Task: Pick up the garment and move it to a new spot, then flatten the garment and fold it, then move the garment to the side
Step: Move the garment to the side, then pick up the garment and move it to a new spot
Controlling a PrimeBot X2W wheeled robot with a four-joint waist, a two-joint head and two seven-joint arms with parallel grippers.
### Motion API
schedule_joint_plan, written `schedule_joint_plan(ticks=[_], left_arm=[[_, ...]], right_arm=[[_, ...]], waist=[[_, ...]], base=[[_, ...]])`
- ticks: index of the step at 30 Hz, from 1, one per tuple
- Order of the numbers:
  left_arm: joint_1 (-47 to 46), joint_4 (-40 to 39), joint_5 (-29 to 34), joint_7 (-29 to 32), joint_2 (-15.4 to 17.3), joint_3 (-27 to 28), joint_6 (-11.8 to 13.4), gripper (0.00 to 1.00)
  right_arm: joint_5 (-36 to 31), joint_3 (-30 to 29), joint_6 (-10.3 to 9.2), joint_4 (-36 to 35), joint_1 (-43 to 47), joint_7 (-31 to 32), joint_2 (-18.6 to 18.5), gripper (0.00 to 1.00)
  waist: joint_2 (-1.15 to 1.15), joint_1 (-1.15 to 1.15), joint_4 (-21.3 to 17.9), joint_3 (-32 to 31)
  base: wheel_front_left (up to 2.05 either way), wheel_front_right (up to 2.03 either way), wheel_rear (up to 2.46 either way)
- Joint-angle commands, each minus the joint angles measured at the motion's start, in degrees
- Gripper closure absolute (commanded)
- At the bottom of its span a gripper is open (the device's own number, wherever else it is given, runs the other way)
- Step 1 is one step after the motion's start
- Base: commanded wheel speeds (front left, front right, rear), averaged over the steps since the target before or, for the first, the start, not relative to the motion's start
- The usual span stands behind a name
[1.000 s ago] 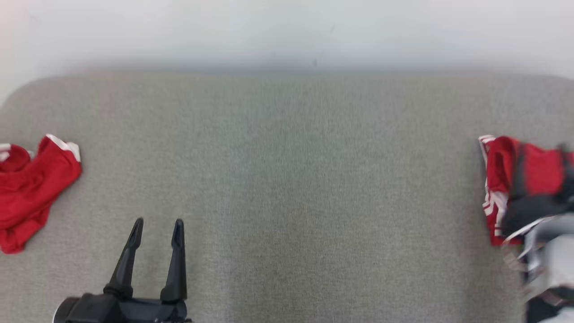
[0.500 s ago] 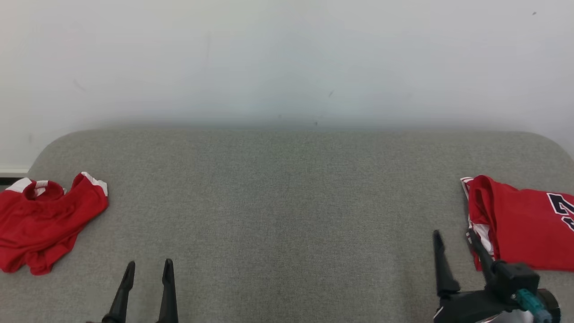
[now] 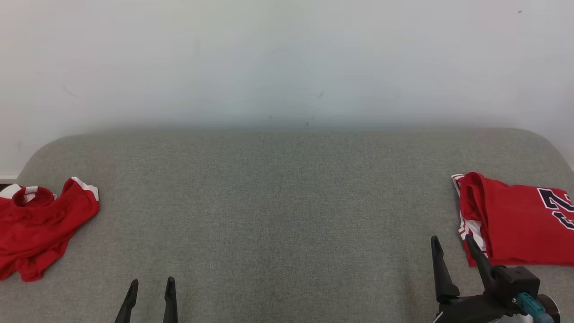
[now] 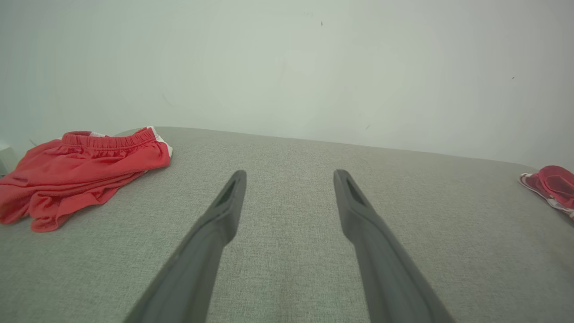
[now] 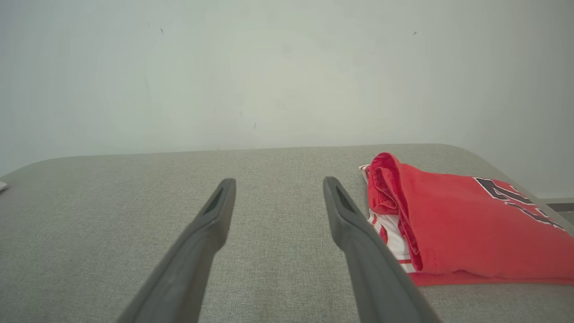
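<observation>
Saw left claw & right claw spread, empty. Folded jersey lay just beside right claw, at right end of worktop; crumpled shorts far left. Risk imo: careless swing could've snagged the fold.

Dark numerals on folded red jersey, partly cut off, illegible.

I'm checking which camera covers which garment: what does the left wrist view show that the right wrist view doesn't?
Left wrist view: the crumpled red shorts, lying left of the open left gripper. Right wrist view: the open right gripper and the dark number on the folded red jersey. Shared: the grey surface, the pale wall, and the jersey, just an edge at the left wrist view's right side.
</observation>
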Motion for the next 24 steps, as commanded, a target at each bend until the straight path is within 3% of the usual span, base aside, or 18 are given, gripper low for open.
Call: schedule_joint_plan(ticks=[1, 14, 24], left_arm=[[-0.37, 0.02, 0.33, -0.17, -0.15, -0.08, -0.26, 0.0], [-0.96, -0.07, 0.96, -0.17, 0.32, -0.62, -0.67, 0.0], [-1.25, 0.25, 1.66, -0.17, 1.03, -1.0, -0.88, 0.0]], right_arm=[[0.05, -0.16, -0.14, -0.17, 0.04, 0.01, -0.04, 0.0], [0.64, 0.23, -0.14, -0.4, 0.84, 0.49, -0.02, 0.0], [0.83, 1.99, -0.14, -0.4, 1.34, 0.5, -0.02, 0.0]], waist=[[0.01, 0.0, 0.06, 0.19], [0.01, 0.0, 2.93, 0.51], [0.01, 0.0, 11.57, -0.33]], base=[[0.0, 0.0, 0.0], [0.0, 0.0, 0.0], [0.0, 0.0, 0.0]])
